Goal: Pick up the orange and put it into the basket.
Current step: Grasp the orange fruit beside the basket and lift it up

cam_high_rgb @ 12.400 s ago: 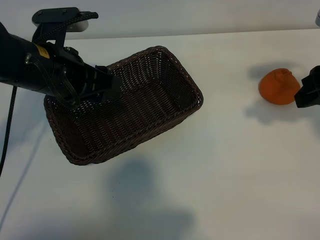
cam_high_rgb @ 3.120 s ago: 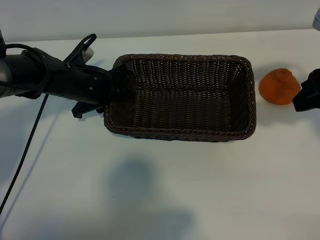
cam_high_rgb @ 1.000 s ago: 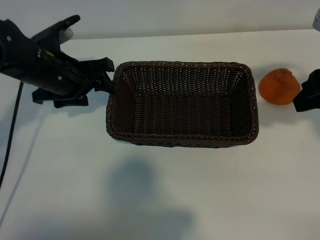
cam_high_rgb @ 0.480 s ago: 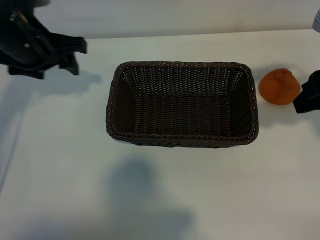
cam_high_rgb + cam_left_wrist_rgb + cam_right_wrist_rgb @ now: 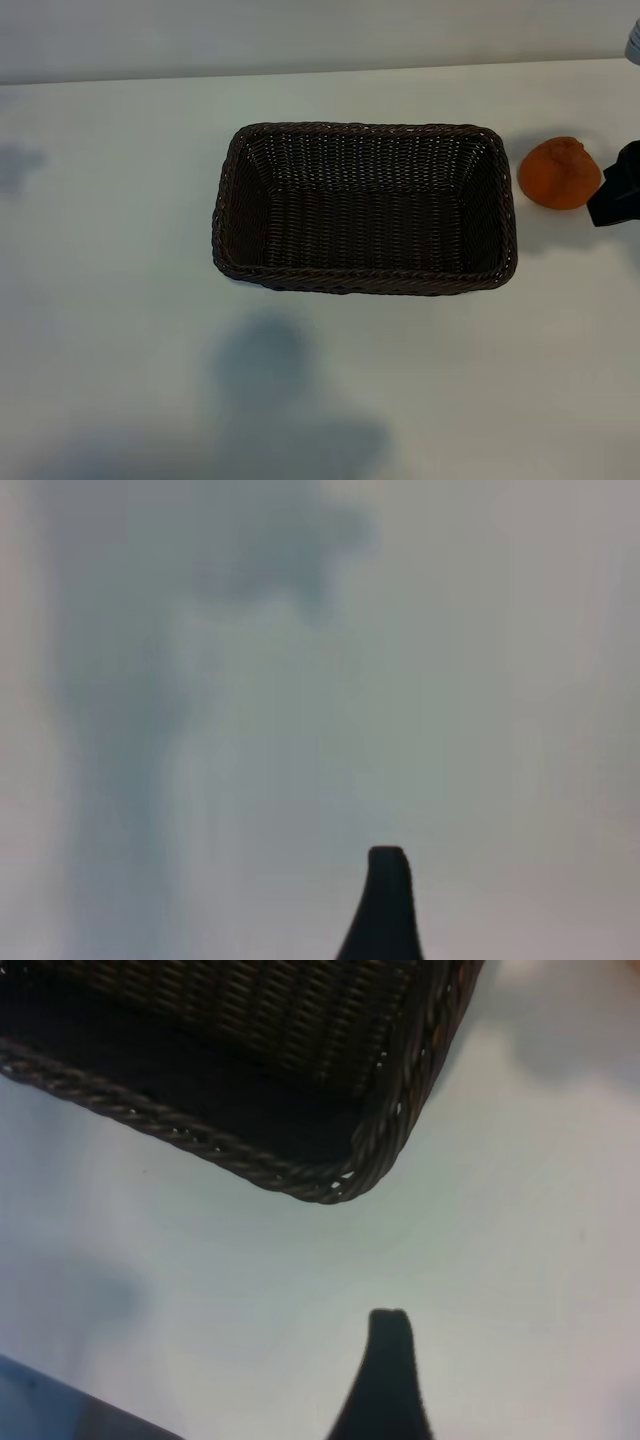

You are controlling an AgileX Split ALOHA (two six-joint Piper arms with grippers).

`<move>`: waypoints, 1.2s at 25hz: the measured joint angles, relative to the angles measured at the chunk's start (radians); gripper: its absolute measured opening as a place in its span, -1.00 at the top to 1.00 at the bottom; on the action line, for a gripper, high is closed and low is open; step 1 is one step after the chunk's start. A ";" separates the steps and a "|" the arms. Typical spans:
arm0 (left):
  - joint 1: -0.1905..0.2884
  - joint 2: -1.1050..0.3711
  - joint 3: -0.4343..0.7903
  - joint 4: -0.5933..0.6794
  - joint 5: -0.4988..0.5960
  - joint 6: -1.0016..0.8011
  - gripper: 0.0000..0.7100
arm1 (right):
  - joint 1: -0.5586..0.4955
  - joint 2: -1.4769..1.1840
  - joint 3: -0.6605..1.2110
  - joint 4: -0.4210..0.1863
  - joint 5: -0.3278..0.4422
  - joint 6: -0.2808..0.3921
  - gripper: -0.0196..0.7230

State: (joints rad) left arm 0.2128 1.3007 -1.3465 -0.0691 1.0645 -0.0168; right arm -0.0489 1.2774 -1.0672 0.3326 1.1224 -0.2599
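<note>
The orange (image 5: pixel 558 172) sits on the white table just right of the basket (image 5: pixel 365 135), apart from it. The dark brown wicker basket lies lengthwise in the middle of the table with nothing inside. My right gripper (image 5: pixel 621 186) shows as a dark block at the right edge, close beside the orange and not touching it. In the right wrist view one finger (image 5: pixel 388 1375) stands over bare table near a basket corner (image 5: pixel 340 1175), holding nothing. My left arm is out of the exterior view. Its wrist view shows one finger (image 5: pixel 388 905) over blurred white table, with nothing held.
White tabletop (image 5: pixel 320 380) surrounds the basket, with a soft shadow (image 5: pixel 270 370) in front of it. A pale object (image 5: pixel 634 38) peeks in at the back right corner.
My left arm has pulled away from the basket's left end, up and to the left, and left the exterior view. The basket, the orange and my right gripper have stayed put.
</note>
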 joint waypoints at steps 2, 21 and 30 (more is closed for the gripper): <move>0.009 -0.024 0.000 -0.036 0.001 0.028 -0.74 | 0.000 0.000 0.000 0.000 -0.002 0.000 -0.61; -0.089 -0.733 0.372 0.024 -0.033 0.103 -0.68 | 0.000 0.000 0.000 0.000 -0.006 -0.007 -0.61; -0.089 -1.135 0.629 0.041 -0.041 0.045 -0.67 | 0.000 0.000 0.000 0.000 -0.013 -0.011 -0.61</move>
State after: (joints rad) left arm 0.1240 0.1653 -0.7170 -0.0283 1.0236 0.0280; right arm -0.0489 1.2774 -1.0672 0.3324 1.1094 -0.2704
